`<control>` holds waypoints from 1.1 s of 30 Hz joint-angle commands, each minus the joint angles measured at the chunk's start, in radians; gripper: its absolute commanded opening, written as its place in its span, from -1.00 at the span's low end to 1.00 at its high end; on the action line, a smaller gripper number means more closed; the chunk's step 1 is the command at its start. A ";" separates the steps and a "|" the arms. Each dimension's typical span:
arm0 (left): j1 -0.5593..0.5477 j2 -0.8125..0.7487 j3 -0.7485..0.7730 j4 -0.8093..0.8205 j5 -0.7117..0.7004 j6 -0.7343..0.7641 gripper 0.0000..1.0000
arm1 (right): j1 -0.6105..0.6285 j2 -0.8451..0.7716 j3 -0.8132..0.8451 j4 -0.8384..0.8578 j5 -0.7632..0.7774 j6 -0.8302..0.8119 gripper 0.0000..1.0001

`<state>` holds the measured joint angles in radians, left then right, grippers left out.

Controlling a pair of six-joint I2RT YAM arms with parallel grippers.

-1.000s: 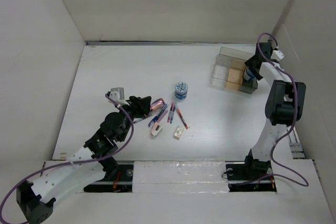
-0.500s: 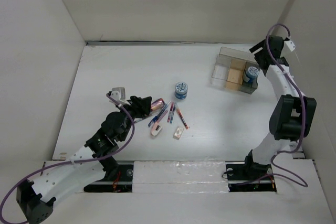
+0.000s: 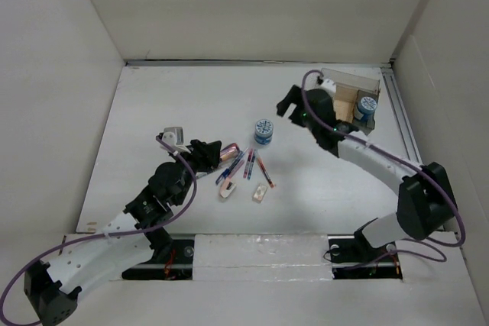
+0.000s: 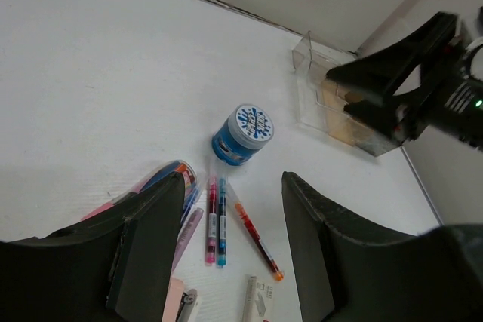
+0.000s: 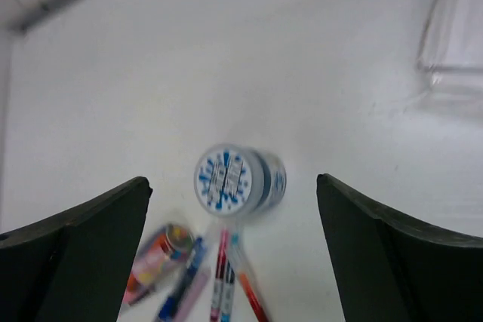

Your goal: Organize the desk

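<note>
The white desk (image 3: 176,104) holds a round blue jar (image 3: 263,132) at its middle, with several pens (image 3: 250,164) and a clear tube of pens (image 3: 228,151) in front of it. My left gripper (image 3: 210,153) is open and empty, well above the desk just left of the pens; its view shows the pens (image 4: 216,216) between the fingers and the jar (image 4: 242,134) ahead. My right gripper (image 3: 284,104) is open and empty, above and right of the jar, which lies between its fingers in the right wrist view (image 5: 238,179).
A clear compartment tray (image 3: 330,82) stands at the back right, holding a second blue jar (image 3: 367,107). A pink and white stapler (image 3: 228,188) and a small white staples box (image 3: 261,192) lie in front of the pens. White walls enclose the desk.
My right gripper let go of the second blue jar in the tray, lifted, and swung left toward the jar at the middle of the desk. The left arm has barely moved.
</note>
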<state>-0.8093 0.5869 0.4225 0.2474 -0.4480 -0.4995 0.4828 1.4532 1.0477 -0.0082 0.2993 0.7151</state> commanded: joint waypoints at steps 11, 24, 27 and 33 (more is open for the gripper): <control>0.002 -0.010 0.029 0.032 0.006 -0.001 0.03 | 0.290 0.347 0.199 -0.160 0.219 -0.126 1.00; 0.002 -0.006 0.025 0.044 0.031 -0.002 0.03 | 0.247 0.532 0.403 -0.213 0.307 -0.094 0.88; 0.002 0.001 0.025 0.052 0.042 -0.002 0.03 | 0.238 0.552 0.439 -0.230 0.311 -0.082 0.30; 0.002 0.001 0.027 0.050 0.045 -0.002 0.03 | 0.238 0.493 0.448 -0.251 0.320 -0.078 -0.01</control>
<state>-0.8093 0.5873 0.4225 0.2508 -0.4145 -0.4995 0.7200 2.0033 1.4494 -0.2470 0.5838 0.6281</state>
